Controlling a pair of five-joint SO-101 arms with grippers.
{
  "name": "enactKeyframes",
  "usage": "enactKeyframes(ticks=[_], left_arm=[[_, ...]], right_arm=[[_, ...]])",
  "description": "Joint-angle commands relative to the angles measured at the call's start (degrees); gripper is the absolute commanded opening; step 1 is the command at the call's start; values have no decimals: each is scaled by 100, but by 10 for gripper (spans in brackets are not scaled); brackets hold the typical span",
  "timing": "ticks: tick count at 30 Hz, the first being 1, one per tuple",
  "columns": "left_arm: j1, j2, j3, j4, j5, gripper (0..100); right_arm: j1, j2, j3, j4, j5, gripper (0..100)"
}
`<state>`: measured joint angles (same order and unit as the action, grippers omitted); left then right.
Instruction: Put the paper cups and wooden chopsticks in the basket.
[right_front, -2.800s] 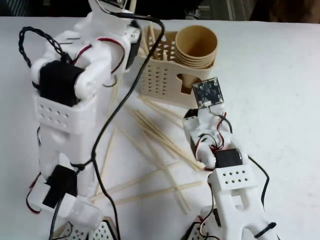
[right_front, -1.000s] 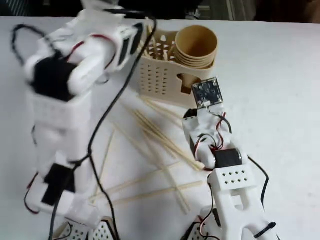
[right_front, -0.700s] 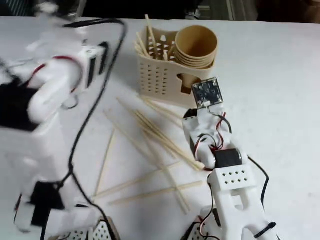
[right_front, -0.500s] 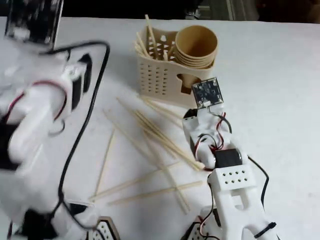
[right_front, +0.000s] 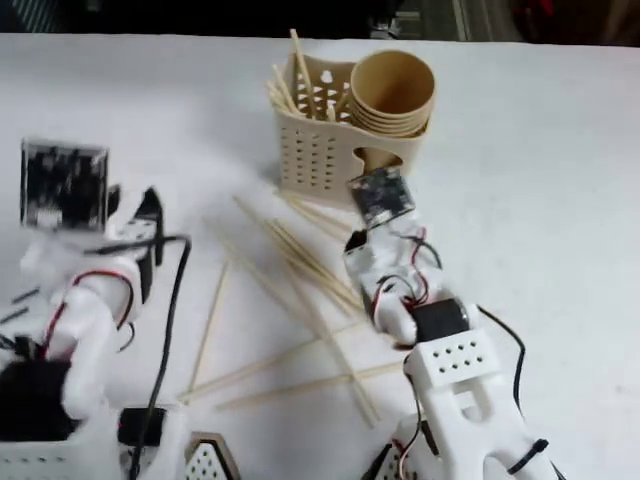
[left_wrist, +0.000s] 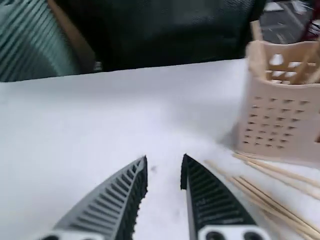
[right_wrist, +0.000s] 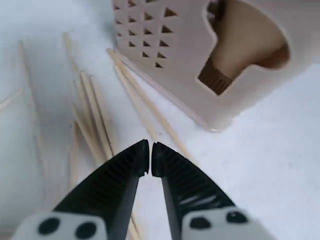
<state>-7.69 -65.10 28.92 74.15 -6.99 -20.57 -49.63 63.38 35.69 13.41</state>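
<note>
I am looking down on a white table (right_front: 560, 200) with two white arms reaching across it. Toward the far side stands a beige perforated basket (right_front: 315, 160). A stack of paper cups (right_front: 392, 95) sits upright in one end of it, and several wooden chopsticks (right_front: 296, 60) stand tilted in the other end, their tips poking above the rim. More loose chopsticks (right_front: 310, 260) lie scattered on the table in front of the basket, crossing one another, between the two arms. My left gripper (left_wrist: 164, 159) hovers above bare table, well to the side of the basket. Its two ridged fingers are parted by a clear gap and hold nothing. My right gripper (right_wrist: 150, 146) hangs low just in front of the basket, beside the cut-out through which the cups show. Its black fingers are drawn together until the tips almost meet, with nothing between them, and loose chopsticks lie on the table right beneath and beside them.
</note>
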Motion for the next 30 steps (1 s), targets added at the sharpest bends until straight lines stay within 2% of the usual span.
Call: enactKeyframes(ticks=[1,4,9,15,23,30], left_arm=[[-593,-1200,1934,-1090,-79,124],[-866,-1727,2787,-1354,-53,124],[-910,-2352,4026,-1767,-44,124],[-945,-2835,4993,-2066,-35,124],[-954,-3222,5380,-2022,-79,124],[-954,-3389,5495,-2013,-88,125]], right_arm=[[-699,-154,-53,374,360,22],[-1103,-154,-53,567,519,22],[-1692,-145,-62,840,695,23],[-2105,22,-70,927,686,99],[-2308,2334,-1380,1314,686,109],[-2290,4084,-2549,1833,686,241]])
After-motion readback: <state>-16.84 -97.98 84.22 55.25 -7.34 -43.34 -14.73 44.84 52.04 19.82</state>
